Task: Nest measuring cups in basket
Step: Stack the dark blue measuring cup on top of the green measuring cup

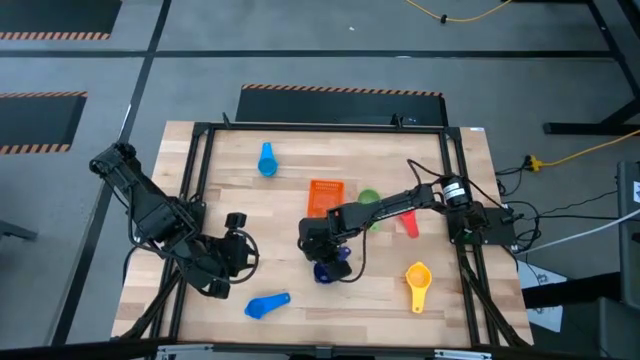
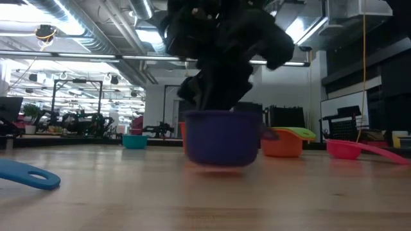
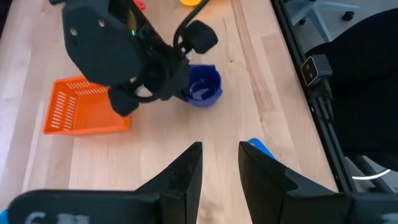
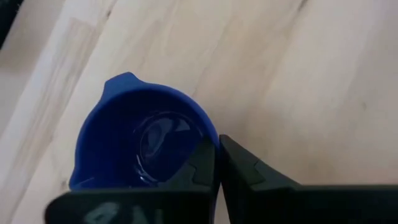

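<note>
The dark blue measuring cup point(image 4: 140, 143) hangs just above the bench point(image 1: 300, 175), rim pinched by your right hand point(image 4: 217, 165). The orange basket point(image 1: 327, 196) lies at its 12 o'clock. Your left hand point(image 3: 219, 174), fingers apart, waits at 9 o'clock.

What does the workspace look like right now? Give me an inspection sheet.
Surface: wooden table, black frame around it.
Job's things: orange basket mid-table, green cup beside it; dark blue cup upright; light blue cup, blue cup, yellow cup and red cup scattered.
Clutter: nothing seen.
Grippers: right tool shut on the dark blue cup's rim; left tool waiting at the table's left, partly open, empty.
Cables: yellow cable on the floor, right.
Surroundings: striped floor tape; lab room behind.
</note>
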Motion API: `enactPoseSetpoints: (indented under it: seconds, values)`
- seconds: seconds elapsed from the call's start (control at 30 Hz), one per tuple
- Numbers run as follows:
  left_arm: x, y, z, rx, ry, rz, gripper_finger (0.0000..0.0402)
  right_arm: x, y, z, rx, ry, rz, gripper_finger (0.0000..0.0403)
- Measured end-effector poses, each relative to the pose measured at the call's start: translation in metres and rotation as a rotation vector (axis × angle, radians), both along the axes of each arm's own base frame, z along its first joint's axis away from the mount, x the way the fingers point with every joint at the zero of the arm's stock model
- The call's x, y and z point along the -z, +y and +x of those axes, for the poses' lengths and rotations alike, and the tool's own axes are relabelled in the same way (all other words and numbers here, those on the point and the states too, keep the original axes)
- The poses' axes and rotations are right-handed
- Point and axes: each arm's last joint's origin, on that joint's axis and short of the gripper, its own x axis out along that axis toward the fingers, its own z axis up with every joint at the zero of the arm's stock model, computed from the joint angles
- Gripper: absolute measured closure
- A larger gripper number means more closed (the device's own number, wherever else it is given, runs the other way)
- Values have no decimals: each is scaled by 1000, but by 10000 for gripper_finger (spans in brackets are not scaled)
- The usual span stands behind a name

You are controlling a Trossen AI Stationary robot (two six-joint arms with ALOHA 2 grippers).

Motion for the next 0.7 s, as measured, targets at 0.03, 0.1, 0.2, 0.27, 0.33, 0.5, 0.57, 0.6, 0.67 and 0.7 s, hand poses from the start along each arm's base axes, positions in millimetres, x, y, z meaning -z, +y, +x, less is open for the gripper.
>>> enactPoseSetpoints:
  seconds: [0.03,0.1,0.2,0.27,0.33,0.5,0.57,0.6,0.67,0.7]
  values:
    - [0,0,0,-4,-3,3,305,-4,1,-3,11,14,-16,387]
    - [0,1,0,-20,-17,17,305,-14,4,-10,27,30,-37,390]
    - [-1,2,1,-39,-33,35,305,-33,7,-21,47,57,-37,392]
    - [-1,2,1,-50,-41,44,305,-47,9,-29,63,63,-30,391]
    - [-1,3,2,-60,-49,55,305,-62,10,-38,82,70,-22,389]
    - [10,7,9,-91,-67,108,305,-98,9,-61,127,74,-2,391]
    - [19,9,14,-94,-73,134,305,-109,7,-72,151,99,2,391]
    - [25,10,16,-93,-76,142,305,-114,6,-77,170,113,1,390]
    - [38,12,21,-88,-76,165,305,-123,3,-89,214,149,-37,389]
    - [45,13,24,-82,-77,171,305,-127,2,-95,237,165,-69,389]
